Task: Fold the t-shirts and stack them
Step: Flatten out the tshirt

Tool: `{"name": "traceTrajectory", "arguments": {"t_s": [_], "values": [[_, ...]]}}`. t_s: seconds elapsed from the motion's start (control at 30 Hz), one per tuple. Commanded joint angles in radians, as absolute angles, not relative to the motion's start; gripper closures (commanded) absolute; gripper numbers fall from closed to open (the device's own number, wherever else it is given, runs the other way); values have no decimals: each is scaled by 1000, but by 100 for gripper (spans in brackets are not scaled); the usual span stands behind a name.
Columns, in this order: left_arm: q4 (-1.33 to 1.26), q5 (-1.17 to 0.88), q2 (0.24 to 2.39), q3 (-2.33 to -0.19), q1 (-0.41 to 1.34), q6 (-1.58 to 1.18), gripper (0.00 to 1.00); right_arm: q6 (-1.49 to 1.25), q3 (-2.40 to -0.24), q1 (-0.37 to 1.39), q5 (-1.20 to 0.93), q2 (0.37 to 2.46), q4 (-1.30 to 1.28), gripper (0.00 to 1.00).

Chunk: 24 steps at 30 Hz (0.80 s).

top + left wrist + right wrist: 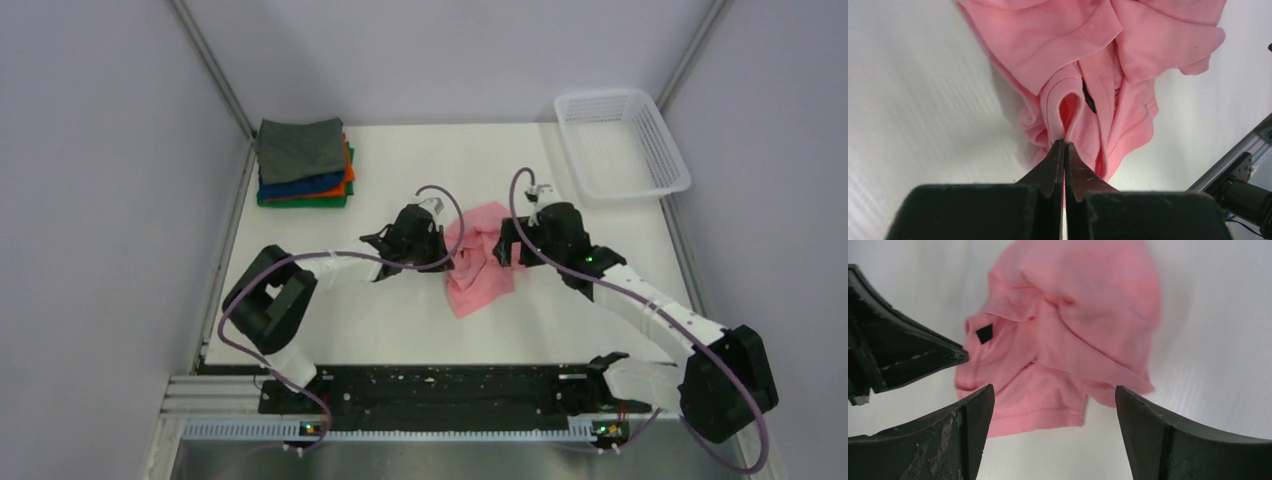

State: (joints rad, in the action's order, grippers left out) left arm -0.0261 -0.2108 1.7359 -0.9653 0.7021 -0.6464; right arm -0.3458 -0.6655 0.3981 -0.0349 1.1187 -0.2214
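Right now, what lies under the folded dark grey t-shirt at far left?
A folded blue t-shirt, an orange t-shirt and a green t-shirt at the bottom; only their edges show, the rest is covered.

a white table (400,330) with a faintly ribbed surface carries three things. near its middle lies the pink t-shirt (478,262), crumpled into a loose heap, its folds bunched and one hem spread flat on the white surface toward the near side. well to the left of the pink t-shirt and farther back, by the far left corner, sits a stack of folded t-shirts (303,165). the green shirt (300,202) is at the bottom, flat on the table, with an orange shirt (349,175), a blue shirt (295,186) and a dark grey shirt (300,148) above it. to the right of the pink t-shirt and farther back, at the far right corner, stands a white mesh basket (602,95), well apart from it.
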Motion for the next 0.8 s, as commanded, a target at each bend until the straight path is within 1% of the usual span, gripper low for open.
{"name": "traceTrajectory", "arguments": {"t_s": [0.0, 0.07, 0.17, 0.23, 0.3, 0.4, 0.53, 0.57, 0.6, 0.67, 0.7, 0.77], "values": [[-14, -86, 1567, -886, 703, -653, 100, -231, -772, 556, 53, 1201, -164, 13], [-12, -89, 1549, -859, 704, -670, 100, -240, -806, 590, 65, 1286, -141, 20], [-16, -96, 1547, -832, 703, -697, 100, -235, -853, 643, 126, 1401, -86, 27], [-17, -92, 1551, -824, 705, -711, 100, -245, -900, 663, 218, 1481, -113, 30], [-23, -89, 1553, -817, 704, -725, 100, -253, -931, 667, 244, 1549, -127, 34], [-37, -90, 1559, -810, 703, -739, 100, -261, -936, 676, 226, 1606, -105, 42], [-33, -93, 1564, -815, 703, -744, 100, -305, -934, 686, 326, 1644, -102, 49], [-32, -91, 1563, -813, 703, -744, 100, -314, -934, 686, 359, 1643, -106, 54], [-29, -84, 1557, -811, 703, -742, 100, -322, -933, 686, 385, 1636, -107, 65], [-10, -52, 1541, -811, 703, -739, 100, -343, -931, 686, 429, 1610, -112, 91], [10, -29, 1528, -815, 703, -739, 100, -351, -928, 686, 442, 1581, -116, 98], [64, 38, 1495, -819, 703, -738, 100, -353, -917, 686, 459, 1501, -118, 100]]}}
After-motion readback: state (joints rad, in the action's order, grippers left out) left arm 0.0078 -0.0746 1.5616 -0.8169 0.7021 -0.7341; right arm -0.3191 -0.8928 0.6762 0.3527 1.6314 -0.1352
